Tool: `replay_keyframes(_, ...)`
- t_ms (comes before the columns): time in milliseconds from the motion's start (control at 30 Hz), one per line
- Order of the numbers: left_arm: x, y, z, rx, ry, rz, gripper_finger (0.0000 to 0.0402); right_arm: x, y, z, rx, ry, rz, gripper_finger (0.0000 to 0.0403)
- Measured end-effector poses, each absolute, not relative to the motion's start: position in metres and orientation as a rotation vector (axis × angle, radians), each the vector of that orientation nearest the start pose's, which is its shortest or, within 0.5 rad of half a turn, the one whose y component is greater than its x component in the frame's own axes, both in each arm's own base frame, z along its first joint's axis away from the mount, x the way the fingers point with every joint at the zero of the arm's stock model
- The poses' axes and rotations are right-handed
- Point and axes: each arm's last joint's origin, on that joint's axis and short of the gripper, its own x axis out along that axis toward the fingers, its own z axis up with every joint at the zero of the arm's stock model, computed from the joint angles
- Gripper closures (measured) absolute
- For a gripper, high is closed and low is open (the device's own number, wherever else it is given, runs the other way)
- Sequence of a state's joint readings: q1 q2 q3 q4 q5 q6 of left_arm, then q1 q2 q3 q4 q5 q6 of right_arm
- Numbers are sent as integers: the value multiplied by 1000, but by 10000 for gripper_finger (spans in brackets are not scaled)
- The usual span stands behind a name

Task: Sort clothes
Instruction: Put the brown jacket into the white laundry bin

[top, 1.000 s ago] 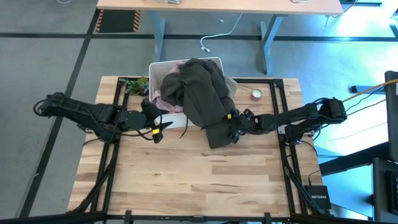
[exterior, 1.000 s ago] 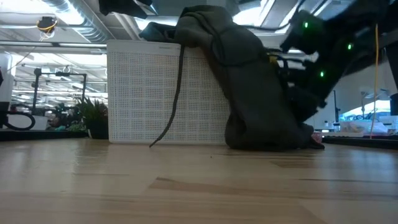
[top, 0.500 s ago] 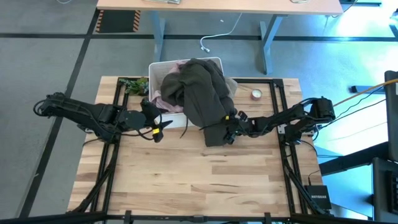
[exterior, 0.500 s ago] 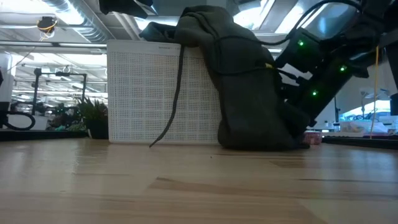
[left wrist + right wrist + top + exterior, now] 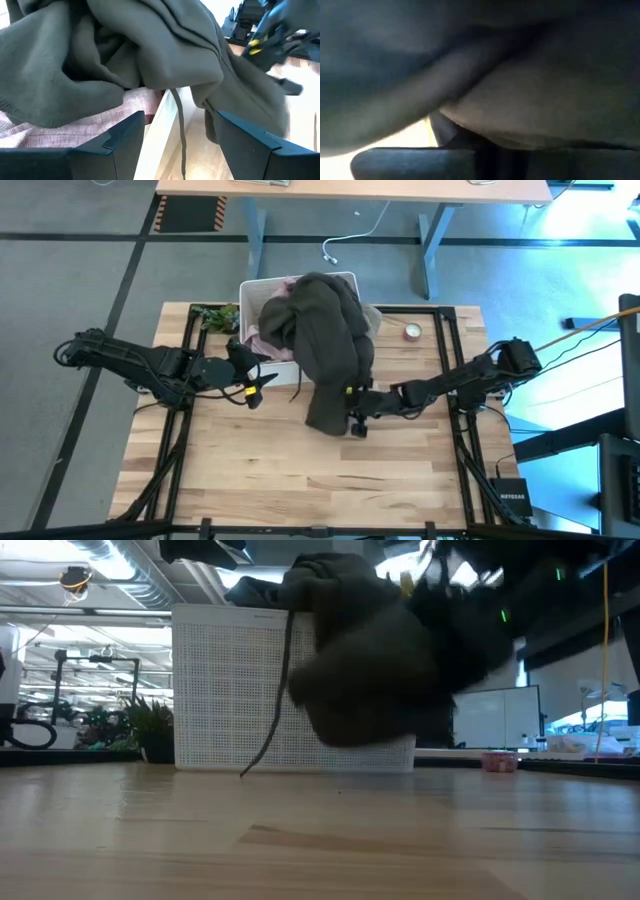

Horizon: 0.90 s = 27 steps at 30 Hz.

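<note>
A dark olive-grey garment (image 5: 330, 340) is heaped on the white bin (image 5: 250, 286) and hangs over the bin's near wall. Its lower end (image 5: 350, 720) is off the table, and my right gripper (image 5: 354, 418) is shut on it. In the right wrist view dark cloth (image 5: 520, 75) fills the picture. A dusty pink garment (image 5: 262, 340) lies in the bin under the olive one. My left gripper (image 5: 256, 386) stands open by the bin's near left corner, touching nothing. A drawstring (image 5: 275, 710) dangles down the bin's wall. My right gripper holds the olive-grey garment by its lower end (image 5: 330, 415), coming at it slanting down from the table's right. The cloth hides the fingers, so layers or edge cannot be told. The held end hangs clear of the table, while the garment's upper part rests on the bin.
A small green plant (image 5: 215, 317) stands left of the bin, and a small red-and-white roll (image 5: 411, 332) lies at the back right. Bare wood (image 5: 320, 480) stretches along the table's near half.
My right gripper has shut on the olive-grey garment's lower end and moved toward the table's left and near edges. That end, which lay bunched on the table against the bin, is now lifted clear. The garment's top has stayed on the bin.
</note>
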State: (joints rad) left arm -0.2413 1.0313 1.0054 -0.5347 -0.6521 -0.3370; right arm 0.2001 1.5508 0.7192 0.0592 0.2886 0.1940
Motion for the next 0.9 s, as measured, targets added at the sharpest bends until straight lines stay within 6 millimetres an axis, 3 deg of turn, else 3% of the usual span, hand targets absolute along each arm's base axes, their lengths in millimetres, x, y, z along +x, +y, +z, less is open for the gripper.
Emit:
replay_keyframes(167,206,-33,336,-82,432,479,169,308,62,228,-89,586,-158,367)
replay_keyframes(300,206,-32,336,-56,426,482,169,319,56,293,-150,456,-258,354)
replay_keyframes(467,208,-33,340,-31,392,479,169,330,24,369,-200,292,-430,344)
replay_keyframes(567,209,-33,342,-25,381,478,169,336,-10,398,-161,218,-523,356)
replay_keyframes(633,209,-33,342,-26,379,480,169,340,-32,402,-125,208,-567,361)
replay_keyframes(733,209,-33,341,-28,381,478,169,348,-62,389,-39,245,-602,358)
replay_keyframes(900,207,-34,339,-39,400,479,169,369,-98,329,86,510,-621,346)
